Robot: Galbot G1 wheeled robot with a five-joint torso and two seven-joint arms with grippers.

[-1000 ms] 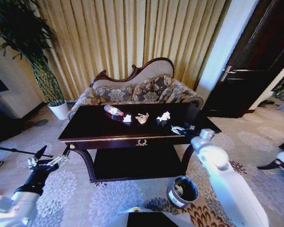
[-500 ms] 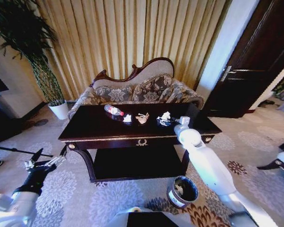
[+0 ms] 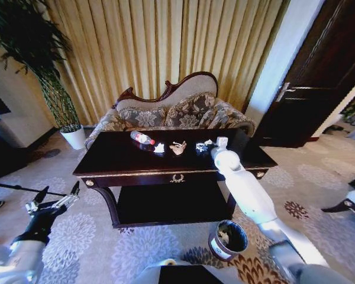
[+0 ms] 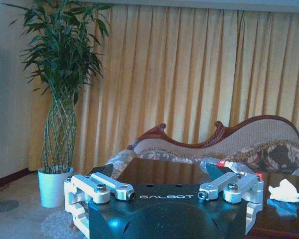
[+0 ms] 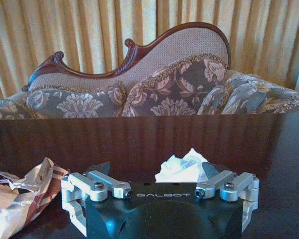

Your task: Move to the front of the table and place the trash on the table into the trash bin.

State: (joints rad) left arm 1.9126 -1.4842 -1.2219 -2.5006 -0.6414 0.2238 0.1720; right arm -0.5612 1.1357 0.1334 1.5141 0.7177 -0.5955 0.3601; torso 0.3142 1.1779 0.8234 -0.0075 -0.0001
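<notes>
Nearest the robot, the trash bin (image 3: 228, 239) is seen standing on the patterned carpet (image 3: 136, 245) just in front of the table (image 3: 124, 161), toward its right end, with open floor around it. The left gripper (image 3: 53, 200) is held high over the carpet, off the table's left front corner and well apart from it, its fingers spread wide. Free carpet is left between that gripper and the table's curved legs.

The right arm is stretched over the table's right part, and the right gripper (image 5: 158, 172) is held with its jaws apart around a crumpled white paper scrap (image 5: 182, 166), which lies between the fingertips; contact cannot be told. Beside it a brown and white wrapper (image 5: 20, 199) lies on the tabletop. Farther left, another paper scrap (image 3: 159, 148) and the bottle (image 3: 141, 138) rest near the table's back edge. Behind the table the sofa (image 3: 171, 112) is set close, with the plant pot (image 3: 74, 137) at far left.
</notes>
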